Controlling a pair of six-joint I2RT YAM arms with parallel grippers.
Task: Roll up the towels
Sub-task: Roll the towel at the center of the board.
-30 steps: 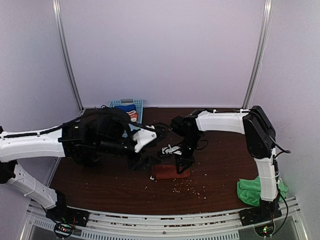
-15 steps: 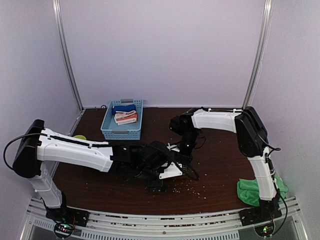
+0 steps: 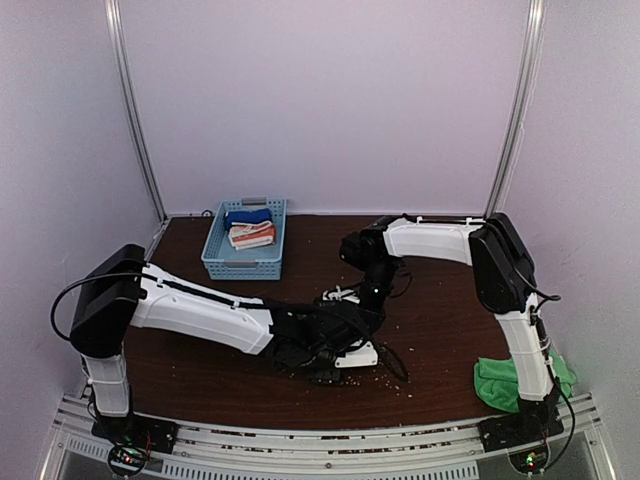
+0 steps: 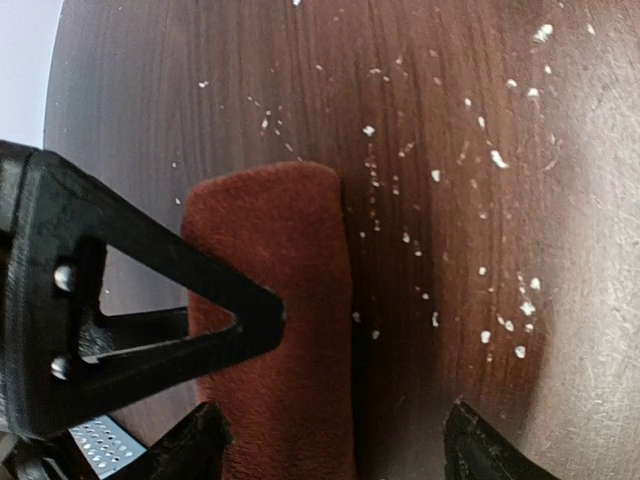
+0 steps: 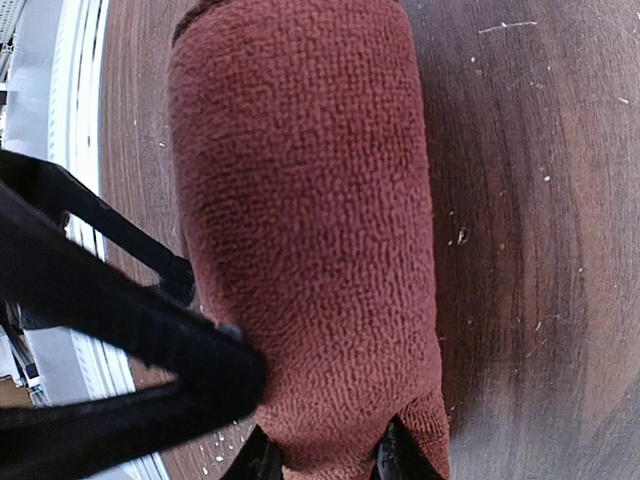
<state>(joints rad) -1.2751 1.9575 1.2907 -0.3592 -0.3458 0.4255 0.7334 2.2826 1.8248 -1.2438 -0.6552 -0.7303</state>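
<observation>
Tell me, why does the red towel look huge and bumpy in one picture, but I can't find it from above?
Right wrist view: the camera is very close, so the rust towel fills the frame, its loops sharp. Left wrist view: softer focus, white crumbs bright against the dark table. Top view: small and dim there, and the left arm covers it.

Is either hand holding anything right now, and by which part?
The right hand pinches the rolled rust towel at one end of the roll. The left hand stands open and holds nothing.
</observation>
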